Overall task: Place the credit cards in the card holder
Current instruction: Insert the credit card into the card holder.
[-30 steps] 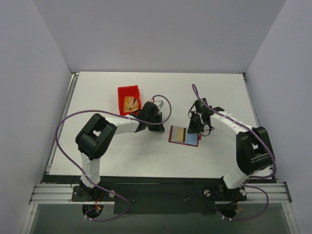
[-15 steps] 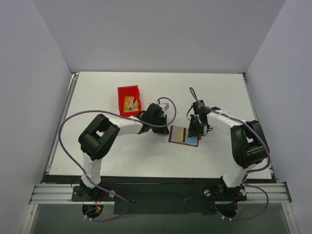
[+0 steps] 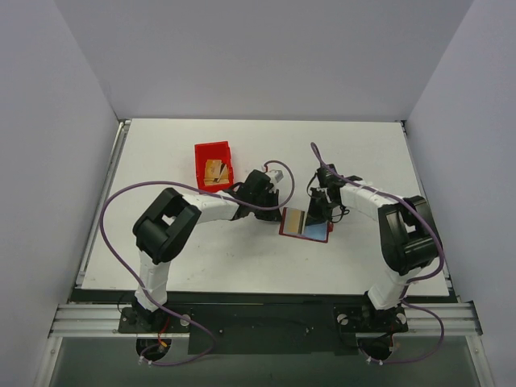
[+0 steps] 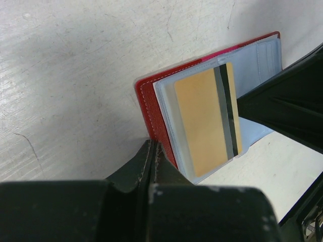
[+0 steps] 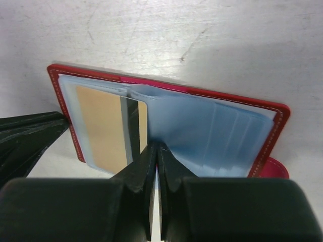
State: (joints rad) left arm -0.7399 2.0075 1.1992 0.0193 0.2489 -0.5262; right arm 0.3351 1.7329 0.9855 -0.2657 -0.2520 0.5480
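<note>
The card holder [image 3: 314, 231] lies open on the table, dark red outside with light blue sleeves inside. One gold-tan credit card [image 4: 204, 121] with a dark stripe sits in its left sleeve, also seen in the right wrist view [image 5: 101, 126] and the top view [image 3: 295, 221]. My left gripper [image 4: 151, 145] is shut, its tip against the holder's red left edge [image 4: 151, 108]. My right gripper [image 5: 157, 147] is shut, its tip pressing on the blue sleeves near the fold [image 5: 202, 126]. More cards [image 3: 214, 171] lie in the red bin.
A bright red open-topped bin [image 3: 211, 151] stands left of the left wrist, at the table's back middle. The snap tab [image 5: 275, 169] sticks out of the holder's right side. The two grippers [image 3: 278, 211] [image 3: 321, 211] are close together over the holder.
My left gripper has moved slightly right to the holder's left edge. My right gripper has shifted slightly left over the holder.
</note>
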